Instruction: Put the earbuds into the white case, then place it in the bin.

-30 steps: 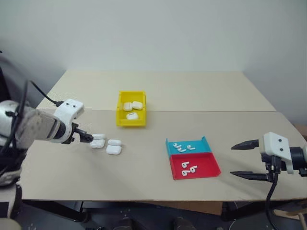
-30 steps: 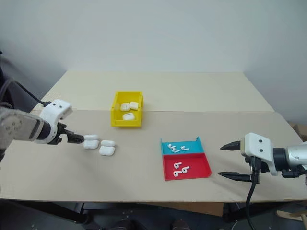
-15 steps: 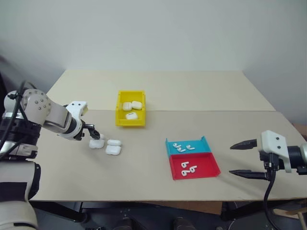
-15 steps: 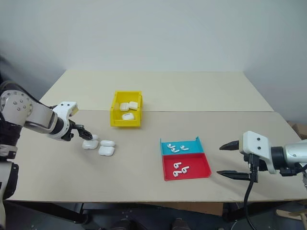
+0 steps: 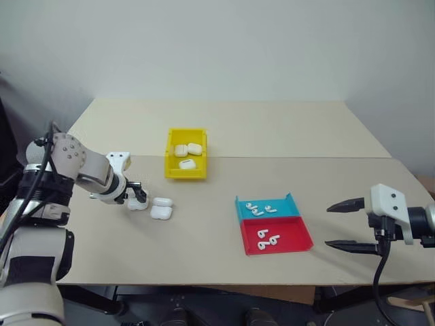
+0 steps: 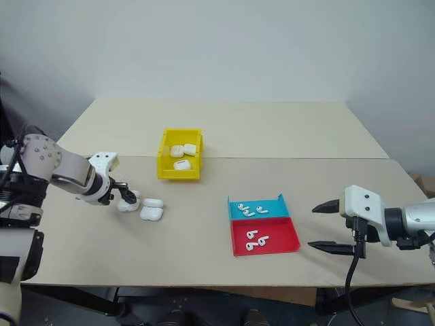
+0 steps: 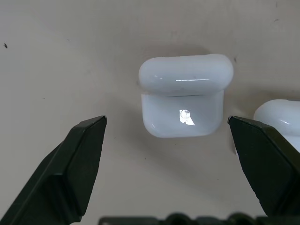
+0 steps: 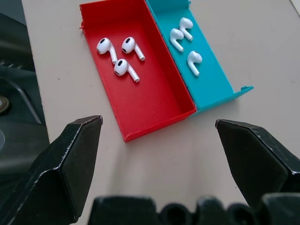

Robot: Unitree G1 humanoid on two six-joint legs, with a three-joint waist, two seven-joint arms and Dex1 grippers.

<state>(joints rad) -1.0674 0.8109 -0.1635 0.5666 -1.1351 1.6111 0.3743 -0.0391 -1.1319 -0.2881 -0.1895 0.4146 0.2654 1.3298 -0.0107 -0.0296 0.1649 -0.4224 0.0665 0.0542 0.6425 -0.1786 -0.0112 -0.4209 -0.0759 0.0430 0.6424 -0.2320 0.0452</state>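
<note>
Two white cases lie in a cluster left of centre. My left gripper (image 5: 138, 196) points steeply down over the leftmost case (image 7: 183, 96), open, with one finger on either side and not touching it. A neighbouring case (image 7: 281, 117) sits just beyond one fingertip. The earbuds lie in two shallow trays: three in the red tray (image 8: 140, 108) and three in the teal tray (image 8: 215, 79). My right gripper (image 5: 329, 225) hovers open to the right of the trays, holding nothing. The yellow bin (image 5: 185, 175) stands behind the cluster.
The bin holds three more white cases (image 5: 187, 151). A seam crosses the table (image 5: 306, 157) behind the trays. Bare tabletop lies between the case cluster and the trays and along the front edge.
My left arm has swung in and its wrist has rolled, so the gripper now points down over the leftmost case instead of reaching at it from the side. The right arm has not moved.
</note>
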